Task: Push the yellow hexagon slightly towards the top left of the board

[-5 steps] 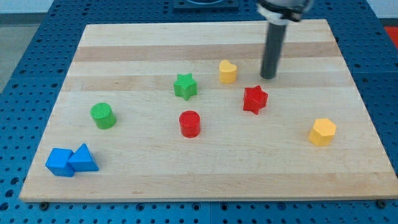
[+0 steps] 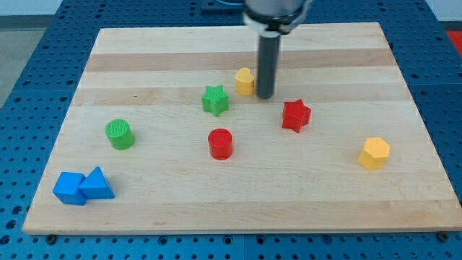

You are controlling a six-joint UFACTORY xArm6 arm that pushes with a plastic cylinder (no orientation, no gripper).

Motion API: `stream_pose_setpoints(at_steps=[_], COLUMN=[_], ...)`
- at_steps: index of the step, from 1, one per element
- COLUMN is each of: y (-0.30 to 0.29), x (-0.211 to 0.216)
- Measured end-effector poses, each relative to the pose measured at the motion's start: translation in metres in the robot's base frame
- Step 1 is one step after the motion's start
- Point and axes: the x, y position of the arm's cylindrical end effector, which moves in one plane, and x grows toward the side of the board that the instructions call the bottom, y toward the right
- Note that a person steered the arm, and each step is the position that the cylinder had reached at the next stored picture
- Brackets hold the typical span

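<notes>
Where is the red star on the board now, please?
The red star lies right of the board's centre in the camera view, just below and right of my tip, with the red cylinder to its lower left.

The small yellow hexagonal block (image 2: 375,153) is lying flat on the wooden board (image 2: 173,202), near the view's right edge and below mid-height. It is sitting upright, well apart from the other blocks, with nothing touching it.

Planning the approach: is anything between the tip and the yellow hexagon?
Yes. The red star sits roughly on the line from my tip, beside the other yellow block, to the yellow hexagon at the view's lower right.
</notes>
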Motion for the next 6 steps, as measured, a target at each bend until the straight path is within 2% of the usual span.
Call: stream_pose_setpoints(at_steps=[1,2,4,5,6], y=[-0.033,-0.036,-0.031,-0.027,-0.025], x=[-0.025,-0.075,-0.138,-0.14,-0.117])
